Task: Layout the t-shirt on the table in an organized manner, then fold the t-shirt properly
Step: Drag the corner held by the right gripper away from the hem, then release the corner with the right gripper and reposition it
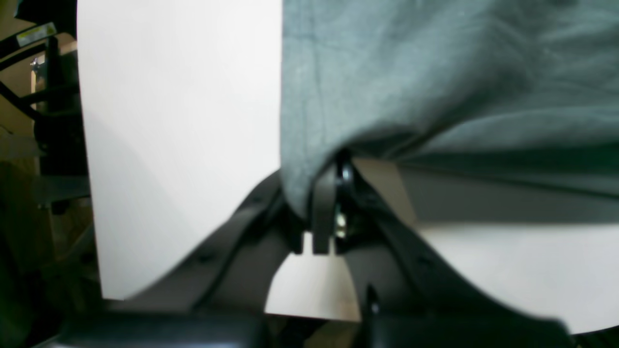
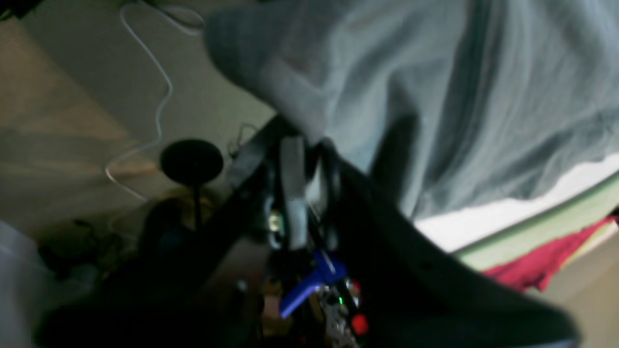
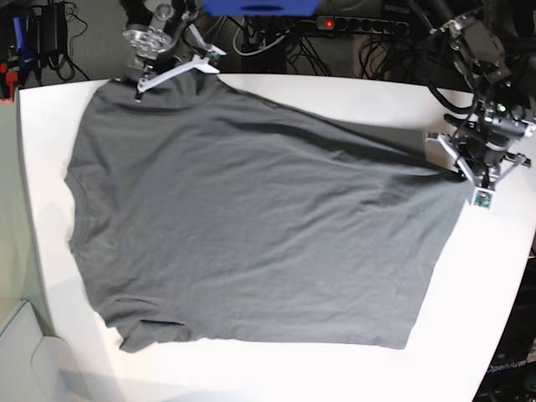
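White table (image 3: 494, 276) with rounded corners, bare along the right and bottom margins in base view; dark floor with cables (image 3: 343, 38) behind the far edge. Dark grey t-shirt (image 3: 251, 218) spread across most of the top, mostly flat, light creases fanning from the right-hand corner, a small fold-over at the lower left hem.

Left gripper (image 3: 462, 172) at base view's right, at the shirt's right corner. Left wrist view: fingers closed together (image 1: 323, 208) with a fabric edge (image 1: 387, 87) pinched between them, cloth lifted well off the white surface (image 1: 179, 121) just behind the grip.

Right gripper (image 3: 138, 84) at base view's upper left, at the shirt's far corner beside the table edge. Right wrist view blurred: fabric (image 2: 411, 96) draped over the closed fingers (image 2: 292, 193), held at the tips; white table edge (image 2: 508, 212) below the hanging cloth, something red (image 2: 541, 266) beyond it, white cable (image 2: 159, 96) on the floor.

Shirt stretched taut along the line between the two held corners.
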